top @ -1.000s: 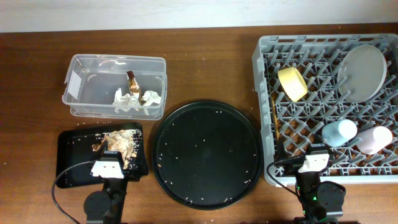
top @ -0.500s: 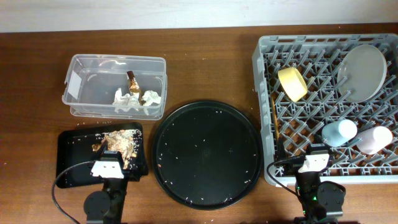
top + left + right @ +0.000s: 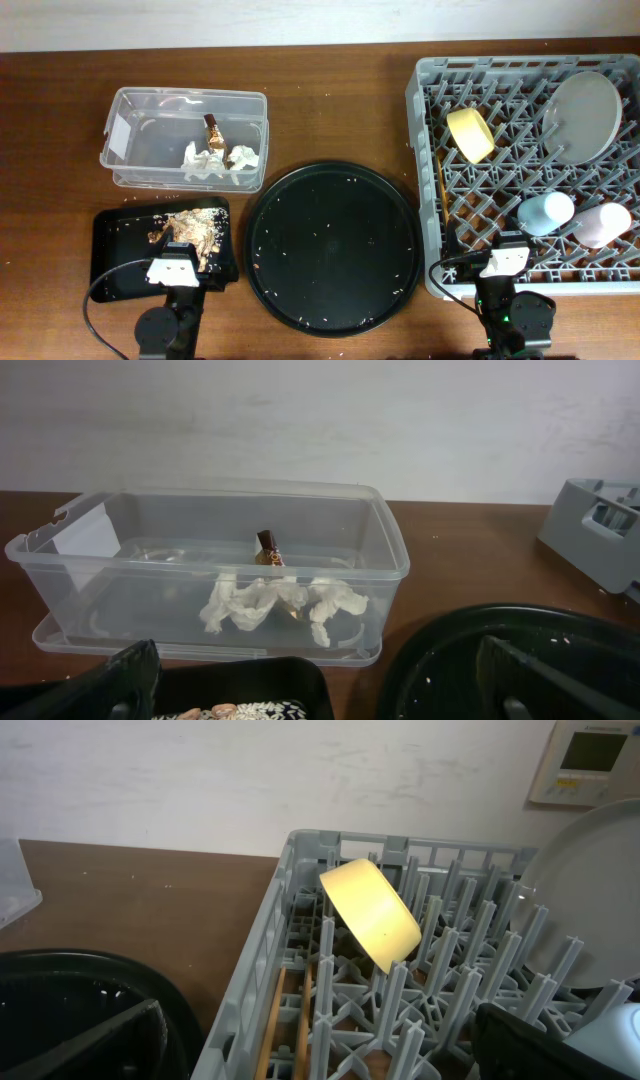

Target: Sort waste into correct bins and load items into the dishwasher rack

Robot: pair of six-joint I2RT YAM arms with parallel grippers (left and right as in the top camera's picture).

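The clear tub [image 3: 140,140] holds crumpled white tissues [image 3: 215,160] and a brown-gold wrapper [image 3: 212,127]; the left wrist view shows the tub [image 3: 100,560], tissues [image 3: 270,603] and wrapper [image 3: 267,548]. The flat black tray [image 3: 120,255] holds brownish food scraps with rice [image 3: 190,230]. The grey rack [image 3: 420,150] holds the yellow bowl [image 3: 470,134], grey plate [image 3: 585,115], blue cup [image 3: 545,212], pink cup [image 3: 603,223] and chopsticks [image 3: 441,190]. My left gripper [image 3: 320,695] is open and empty over the tray's near edge. My right gripper [image 3: 315,1050] is open and empty at the rack's front left corner.
A large round black tray [image 3: 333,245] with scattered rice grains lies between the flat tray and the rack. Loose rice grains dot the wooden table around the trays. Both arms sit at the table's near edge.
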